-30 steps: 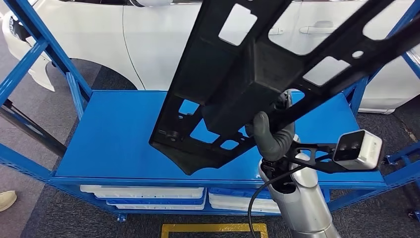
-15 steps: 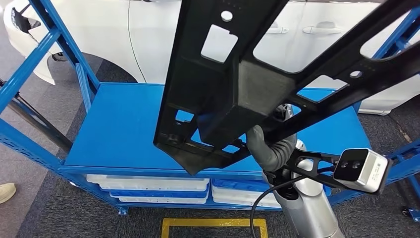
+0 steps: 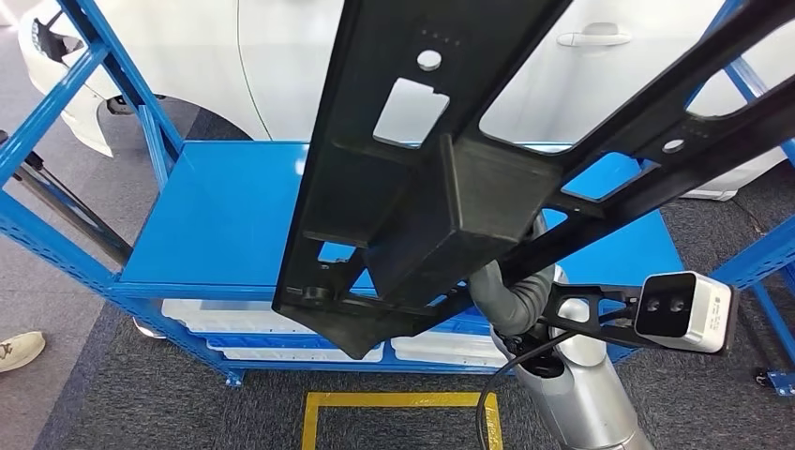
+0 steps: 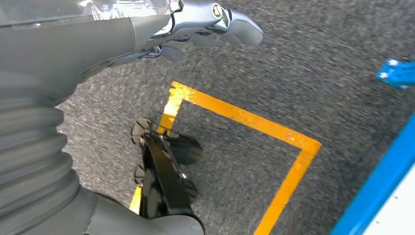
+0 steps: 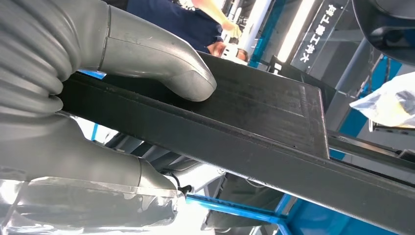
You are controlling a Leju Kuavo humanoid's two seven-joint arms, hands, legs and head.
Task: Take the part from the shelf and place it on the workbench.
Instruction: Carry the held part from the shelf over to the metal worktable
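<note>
Carrying the black part [image 3: 450, 187] clear of the shelf [image 3: 216, 225], right hand [image 3: 511, 291] grasping it; left hand [image 4: 210, 24] released; next, turn toward the table.

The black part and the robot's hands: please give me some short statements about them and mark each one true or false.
1. The right hand grips the black part. True.
2. The black part lies flat on the blue shelf. False: it is held up in the air, tilted, above the shelf.
3. The left hand holds a tool. False: it holds nothing and hangs over the grey carpet.
4. A yellow line is marked on the floor. True.
5. A white car stands behind the shelf. True.
</note>
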